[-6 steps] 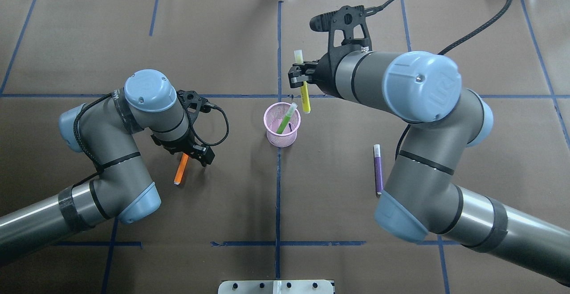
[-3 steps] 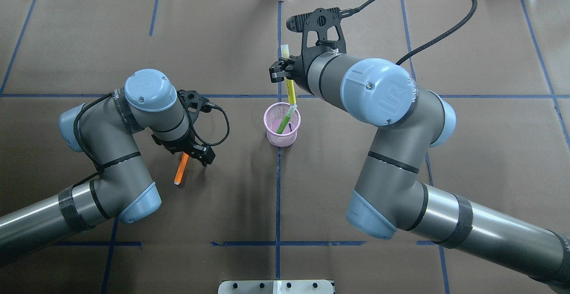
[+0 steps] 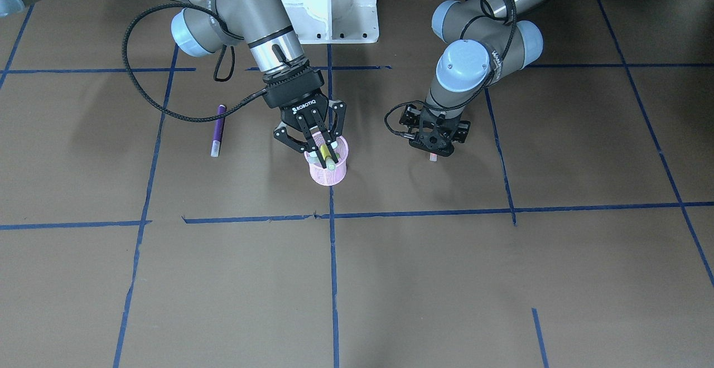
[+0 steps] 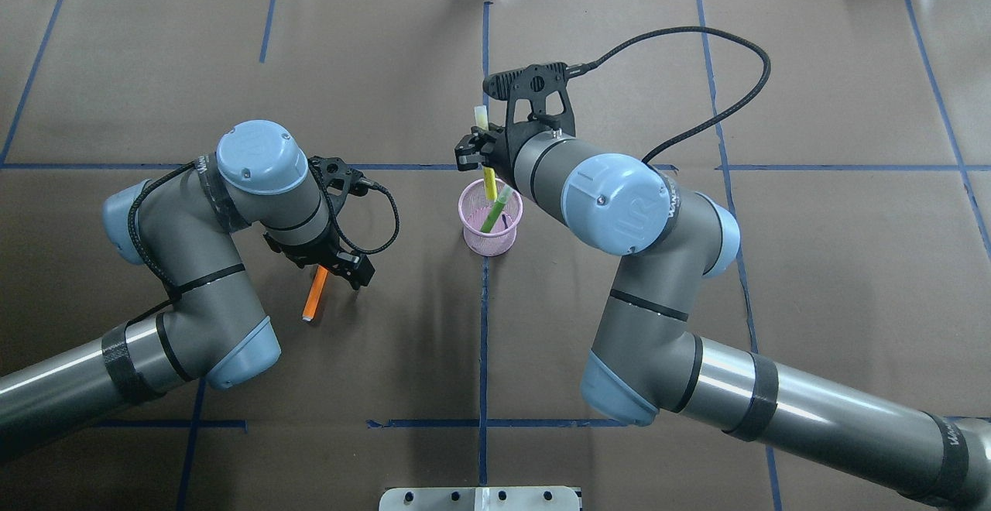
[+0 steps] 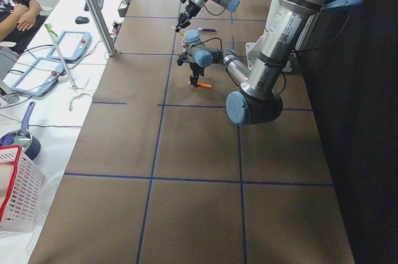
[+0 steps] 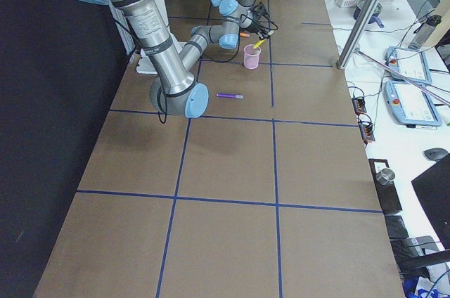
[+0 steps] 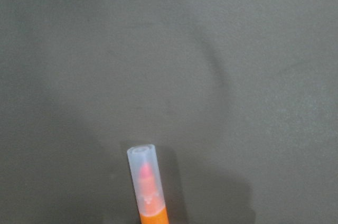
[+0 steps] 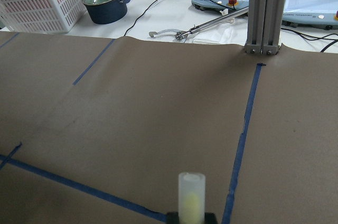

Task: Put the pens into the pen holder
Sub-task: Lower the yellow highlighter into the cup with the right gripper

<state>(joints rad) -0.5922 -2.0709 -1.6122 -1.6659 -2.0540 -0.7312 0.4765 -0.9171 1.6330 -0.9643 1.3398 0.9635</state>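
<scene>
Our right gripper [image 3: 322, 146], marked ROBOTIQ, is clamped on the yellow pen [image 4: 489, 180] below its pale cap. We see the pen's long axis tilted well away from upright. Its lower tip is inside the mouth of the pink mesh pen holder [image 4: 465, 221], beneath the jaws, beside the green pen [image 4: 495, 213] leaning there. We judge the drop needs only a release. The orange pen [image 4: 315, 296] lies under the left gripper [image 3: 433, 150], whose jaws are wide open. The purple pen [image 3: 217, 125] lies well apart on the right arm's side.
</scene>
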